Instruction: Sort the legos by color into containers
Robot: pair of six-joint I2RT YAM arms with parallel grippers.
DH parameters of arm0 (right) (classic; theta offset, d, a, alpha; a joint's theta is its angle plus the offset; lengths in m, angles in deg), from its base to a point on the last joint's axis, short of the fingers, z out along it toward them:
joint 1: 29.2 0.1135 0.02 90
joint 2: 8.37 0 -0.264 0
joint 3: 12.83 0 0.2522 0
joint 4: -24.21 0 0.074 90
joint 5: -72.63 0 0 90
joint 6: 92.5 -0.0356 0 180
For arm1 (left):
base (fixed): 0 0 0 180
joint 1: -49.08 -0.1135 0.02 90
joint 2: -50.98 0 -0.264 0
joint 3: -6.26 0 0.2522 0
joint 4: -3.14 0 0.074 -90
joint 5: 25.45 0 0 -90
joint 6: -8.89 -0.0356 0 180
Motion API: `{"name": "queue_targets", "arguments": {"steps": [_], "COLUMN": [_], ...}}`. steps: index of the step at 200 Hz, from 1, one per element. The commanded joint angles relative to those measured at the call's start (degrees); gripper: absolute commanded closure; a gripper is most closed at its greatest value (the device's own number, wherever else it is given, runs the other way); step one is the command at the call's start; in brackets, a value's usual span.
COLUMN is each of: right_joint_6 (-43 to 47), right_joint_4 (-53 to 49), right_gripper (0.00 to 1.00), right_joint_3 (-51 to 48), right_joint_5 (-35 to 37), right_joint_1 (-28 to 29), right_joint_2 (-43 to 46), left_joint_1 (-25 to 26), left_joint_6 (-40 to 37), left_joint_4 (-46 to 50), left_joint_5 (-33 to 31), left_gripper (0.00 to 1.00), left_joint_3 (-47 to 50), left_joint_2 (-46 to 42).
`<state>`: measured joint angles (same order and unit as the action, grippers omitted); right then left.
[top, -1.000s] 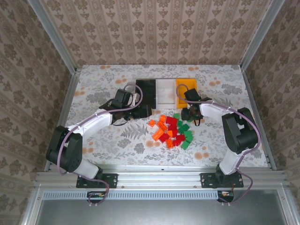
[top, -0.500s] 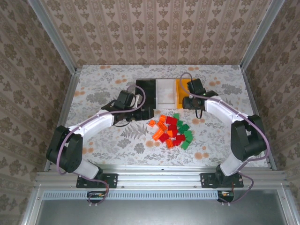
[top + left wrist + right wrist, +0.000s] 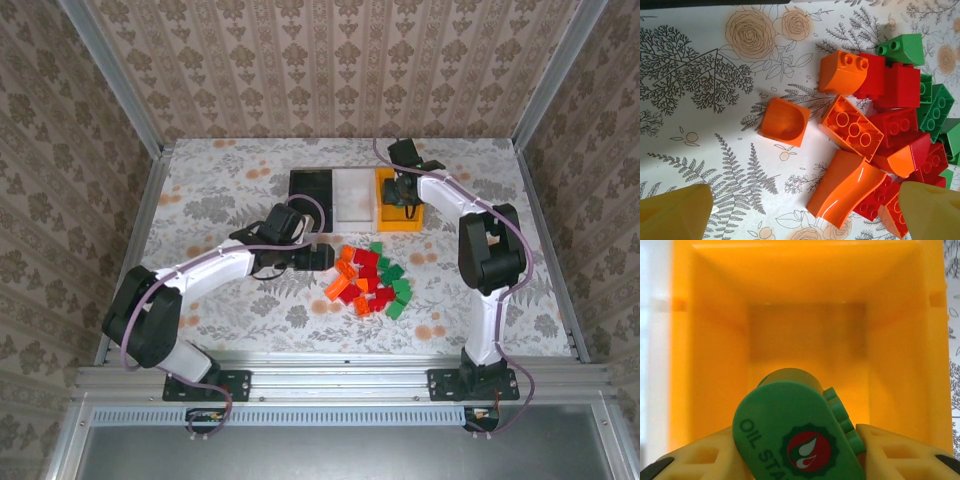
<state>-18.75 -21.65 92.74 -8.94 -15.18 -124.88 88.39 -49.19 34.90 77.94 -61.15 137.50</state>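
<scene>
The legos (image 3: 365, 280) lie in a mixed orange, red and green pile on the flowered table. My left gripper (image 3: 322, 257) hangs open at the pile's left edge. In the left wrist view its fingers straddle a curved orange lego (image 3: 845, 187), beside a hollow orange one (image 3: 783, 121) and red ones (image 3: 900, 85). My right gripper (image 3: 403, 190) is over the orange-yellow container (image 3: 412, 222), shut on a green lego (image 3: 795, 435) printed with an oil logo, above the bin's bare floor (image 3: 805, 330). The black container (image 3: 310, 185) and white container (image 3: 353, 195) stand to its left.
The three bins sit side by side at the table's back centre. Metal frame rails and wallpapered walls (image 3: 130, 110) enclose the table on three sides. Open tablecloth lies left of the pile (image 3: 200, 200) and in front of it (image 3: 330, 330).
My right gripper carried the green lego from beside the pile back to above the orange-yellow container. My left gripper moved from the black container forward and right to the pile's edge.
</scene>
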Motion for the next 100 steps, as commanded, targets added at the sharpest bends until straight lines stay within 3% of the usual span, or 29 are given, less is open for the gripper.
{"name": "queue_targets", "arguments": {"steps": [1, 49, 100], "right_joint_6": [0.0, -0.1, 0.6], "right_joint_4": [-2.1, -2.1, -2.8], "right_gripper": [0.58, 0.41, 0.4], "right_joint_3": [2.2, 2.8, 3.5], "right_joint_5": [0.1, -0.6, -0.7], "right_joint_1": [-0.4, -0.4, -0.5], "right_joint_2": [-0.9, 0.2, 2.6], "left_joint_1": [0.2, 0.7, 1.7], "left_joint_6": [-0.1, -0.3, 0.1], "left_joint_4": [1.4, 2.5, 5.4], "left_joint_5": [-1.3, -1.4, -3.0], "left_gripper": [0.03, 0.03, 0.03], "left_joint_3": [0.3, -1.1, -3.3], "left_joint_2": [-0.6, -0.1, 1.9]}}
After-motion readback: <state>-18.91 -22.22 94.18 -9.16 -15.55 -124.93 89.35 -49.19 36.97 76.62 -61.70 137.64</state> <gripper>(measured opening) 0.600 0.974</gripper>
